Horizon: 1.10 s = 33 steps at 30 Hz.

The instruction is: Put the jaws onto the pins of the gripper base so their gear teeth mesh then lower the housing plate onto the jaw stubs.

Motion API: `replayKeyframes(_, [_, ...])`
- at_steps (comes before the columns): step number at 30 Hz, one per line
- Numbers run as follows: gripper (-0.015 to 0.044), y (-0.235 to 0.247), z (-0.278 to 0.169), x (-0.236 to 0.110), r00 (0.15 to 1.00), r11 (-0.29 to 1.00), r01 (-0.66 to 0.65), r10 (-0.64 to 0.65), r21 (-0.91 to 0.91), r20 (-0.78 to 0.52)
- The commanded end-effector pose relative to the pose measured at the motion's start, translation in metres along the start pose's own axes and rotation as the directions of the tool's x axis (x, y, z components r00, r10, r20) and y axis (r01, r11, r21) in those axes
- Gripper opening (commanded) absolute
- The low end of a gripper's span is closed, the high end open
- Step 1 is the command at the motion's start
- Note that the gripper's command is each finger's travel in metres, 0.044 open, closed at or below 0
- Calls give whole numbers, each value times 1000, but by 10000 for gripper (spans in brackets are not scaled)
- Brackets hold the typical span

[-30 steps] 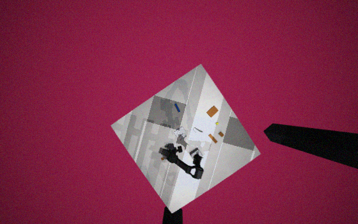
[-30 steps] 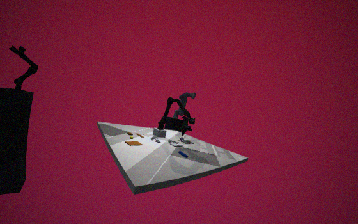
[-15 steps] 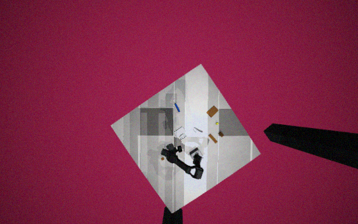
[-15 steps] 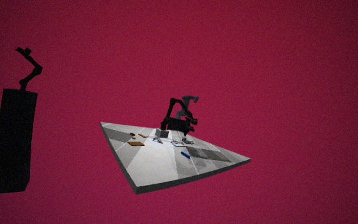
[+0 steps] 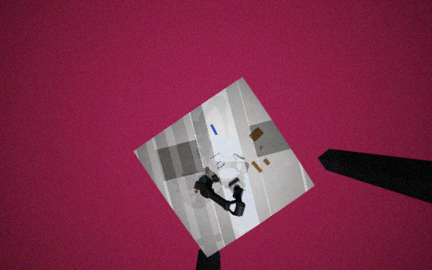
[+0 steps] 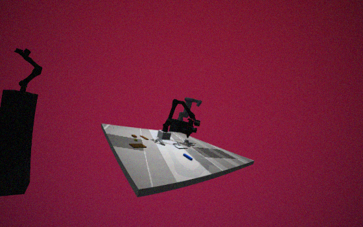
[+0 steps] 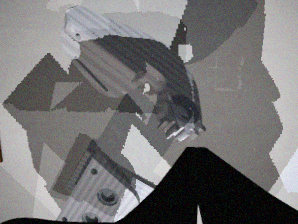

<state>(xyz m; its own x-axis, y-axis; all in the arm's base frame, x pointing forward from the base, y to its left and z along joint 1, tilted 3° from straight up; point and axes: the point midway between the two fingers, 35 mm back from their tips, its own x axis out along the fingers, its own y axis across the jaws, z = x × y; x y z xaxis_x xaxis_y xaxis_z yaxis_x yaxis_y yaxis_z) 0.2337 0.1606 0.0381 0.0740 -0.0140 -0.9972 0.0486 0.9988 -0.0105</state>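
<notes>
Our gripper (image 5: 215, 178) (image 6: 188, 136) (image 7: 194, 156) is narrow, its fingertips together with nothing between them. In the wrist view, we see a holed, toothed plate (image 7: 101, 181) below-left of the gripper and a curved grey part (image 7: 132, 51) above-left, both apart from it. We cannot tell whether any teeth mesh.

No text, label, brand, number or sign can be read in any view. The desk (image 5: 285, 173) (image 6: 162, 172) bears only grey and white patches and pale lines, none forming a letter or digit. The flat brown block (image 5: 256, 134) (image 6: 137, 146) and the blue bar (image 5: 214, 129) (image 6: 187, 157) show no legible marking at this scale.
</notes>
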Motion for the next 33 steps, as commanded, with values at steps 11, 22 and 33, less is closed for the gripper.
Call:
replayKeyframes(11, [0,10,-7,-2,1000,951,-3,1,-309,-5])
replayKeyframes(22, [0,17,-13,-4,1000,850,-6,2,-526,-8])
replayKeyframes(33, [0,23,-19,-5,1000,701,-9,2,-713,-11])
